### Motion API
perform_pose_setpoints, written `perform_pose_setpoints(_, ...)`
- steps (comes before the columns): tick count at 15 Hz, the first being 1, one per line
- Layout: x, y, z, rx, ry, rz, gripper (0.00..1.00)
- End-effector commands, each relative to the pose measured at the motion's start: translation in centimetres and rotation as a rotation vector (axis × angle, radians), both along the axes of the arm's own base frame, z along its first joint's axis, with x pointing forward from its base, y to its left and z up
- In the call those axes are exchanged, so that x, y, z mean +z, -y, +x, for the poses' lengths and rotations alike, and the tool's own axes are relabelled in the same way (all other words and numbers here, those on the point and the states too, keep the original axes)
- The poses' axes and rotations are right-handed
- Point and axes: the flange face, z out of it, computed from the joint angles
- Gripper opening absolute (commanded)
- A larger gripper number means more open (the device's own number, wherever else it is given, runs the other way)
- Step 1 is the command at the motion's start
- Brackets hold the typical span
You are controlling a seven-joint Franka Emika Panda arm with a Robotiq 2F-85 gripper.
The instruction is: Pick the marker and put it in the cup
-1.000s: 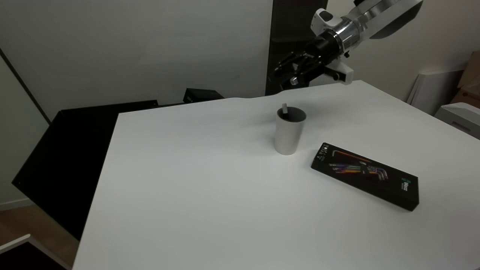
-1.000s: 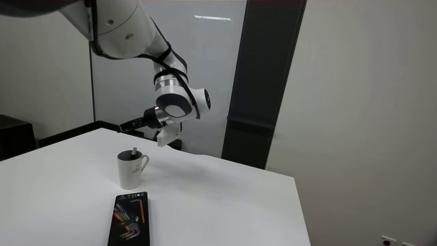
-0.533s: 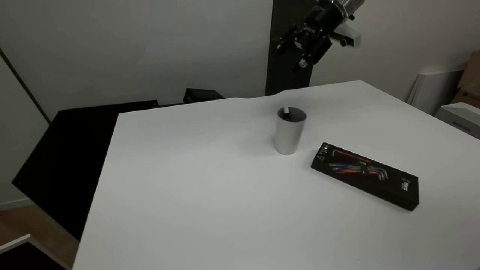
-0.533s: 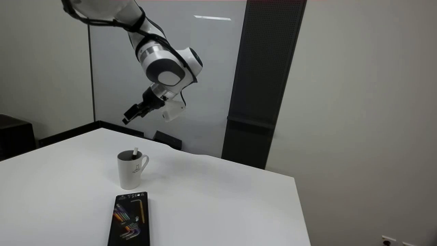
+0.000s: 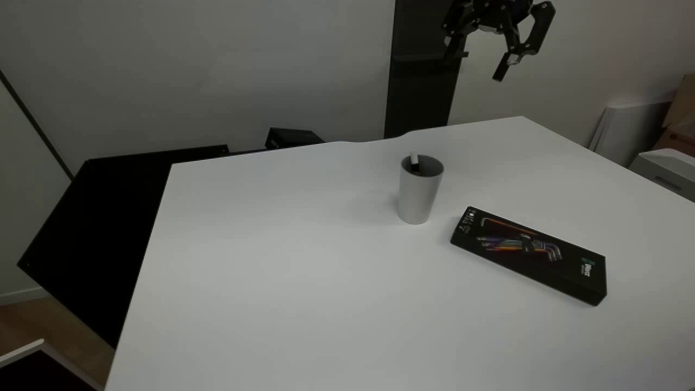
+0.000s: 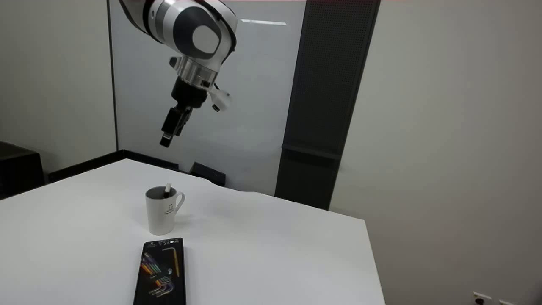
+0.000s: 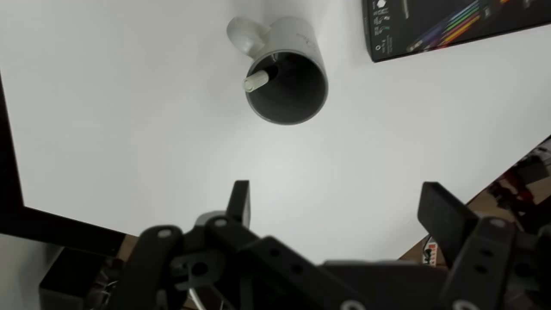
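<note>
Hand stood wide, holding nothing. Below it, marker in cup judged light, stiff; pale end seemed best hold

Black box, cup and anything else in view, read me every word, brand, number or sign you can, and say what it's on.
"Wera", most likely: white lettering on the black box; the line under it is too small to read.
Small print at the box's other end: too small to read.
Cup: a small dark mark, too small to read.
Red-and-white label, wrist view: too blurred to read.
</note>
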Motion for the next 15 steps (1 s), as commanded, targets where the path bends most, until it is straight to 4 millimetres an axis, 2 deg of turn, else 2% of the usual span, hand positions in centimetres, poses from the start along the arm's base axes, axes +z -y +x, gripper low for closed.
perform_pose_setpoints(1, 2.1, 0.8, -3.0, 0.172, 0.022, -0.111, 1.0)
perform_pose_setpoints(5, 3.2, 1.2, -4.3, 0.375, 0.097, -0.173, 1.0)
perform_pose_setpoints(9, 3.8, 3.2, -6.1, 0.59, 0.161, -0.122, 1.0)
perform_pose_setpoints(10, 3.9, 3.7, -6.6, 0.586, 0.162, -0.105, 1.0)
perform_pose_setpoints(11, 3.2, 3.0, -5.1, 0.534, 0.136, -0.132, 1.0)
perform_pose_setpoints(15, 3.4, 3.6, -5.9, 0.525, 0.133, -0.127, 1.0)
